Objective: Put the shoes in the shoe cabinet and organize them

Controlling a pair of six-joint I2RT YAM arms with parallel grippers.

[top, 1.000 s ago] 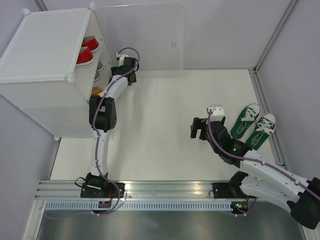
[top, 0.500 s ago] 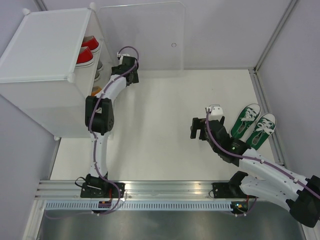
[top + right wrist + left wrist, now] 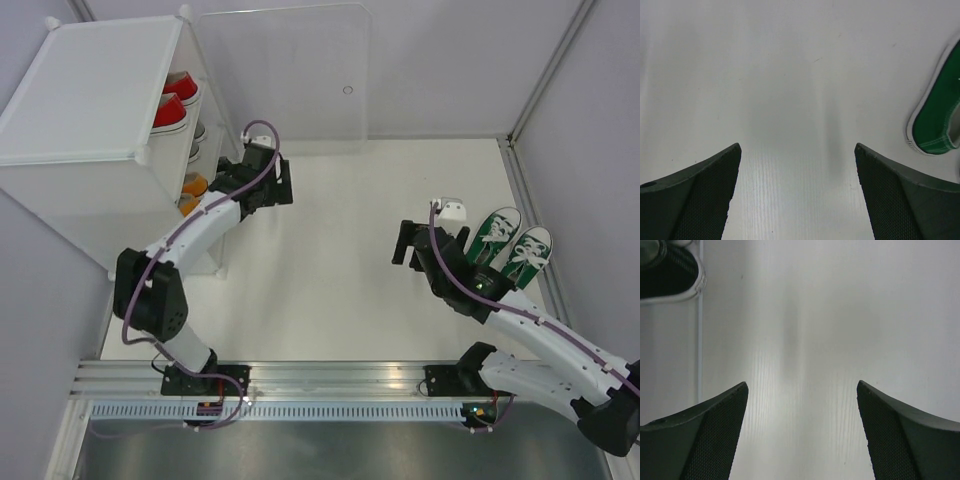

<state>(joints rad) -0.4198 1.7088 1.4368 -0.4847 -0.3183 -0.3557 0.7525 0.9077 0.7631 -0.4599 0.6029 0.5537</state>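
— How are the fingers of the left gripper [image 3: 801,387] set?

— They are spread wide, and nothing is held between them. Only bare table [image 3: 840,315] is shown beneath. A black shoe [image 3: 665,275] is glimpsed in the upper left corner of the wrist view, beyond a thin white line.

— What has been changed since a second ago?

— The left arm has been drawn back from the shoe cabinet [image 3: 90,100]. The gripper, earlier held at the open front, is now found higher, over the table just beside the orange shoe [image 3: 192,186]. The elbow has been swung down to the near left.

— And the right gripper [image 3: 797,147]?

— It is likewise kept wide and empty. It has been shifted only slightly toward the green shoes [image 3: 497,238], which are left side by side on the table near the right wall. One green heel is caught at the right edge of its wrist view.

— What is stored already?

— On the top shelf the red shoes [image 3: 172,105] are seen, with a grey shoe [image 3: 198,130] just below and the orange one lower still. The clear door panel [image 3: 285,70] is stood open.
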